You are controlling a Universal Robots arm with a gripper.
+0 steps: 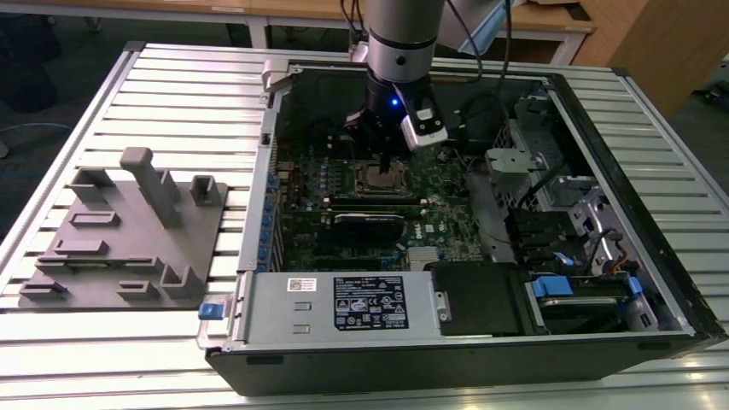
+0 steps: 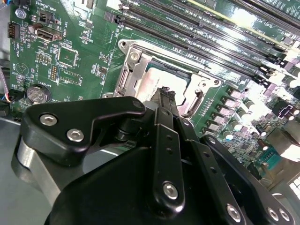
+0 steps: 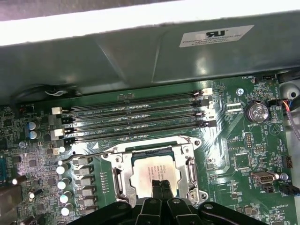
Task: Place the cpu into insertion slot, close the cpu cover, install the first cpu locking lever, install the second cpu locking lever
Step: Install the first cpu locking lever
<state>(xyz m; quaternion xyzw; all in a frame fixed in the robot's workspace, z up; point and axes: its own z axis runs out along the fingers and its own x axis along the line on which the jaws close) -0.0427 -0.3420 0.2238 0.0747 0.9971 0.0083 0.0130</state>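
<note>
gripper (image 3: 160,183): fingers pressed together, nothing pinched, tips at top face of cpu (image 3: 152,168).
cpu: directly beneath fingertips, seated in insertion slot (image 3: 154,155).
cpu cover (image 3: 123,173): lying flat, framing cpu around fingertips.

The exterior view looks steeply down, taking in the whole open computer case (image 1: 456,371) and table (image 1: 171,94), with my arm (image 1: 401,34) at upper centre. Both wrist views sit close over the circuit board (image 3: 243,140), facing past my gripper (image 3: 160,183) from opposite sides. They share the insertion slot (image 3: 154,154).

arm (image 1: 401,34): silver-grey tube | wrist: blue light (image 1: 395,104) | pincer (image 3: 160,184): black links, silver screws
</note>
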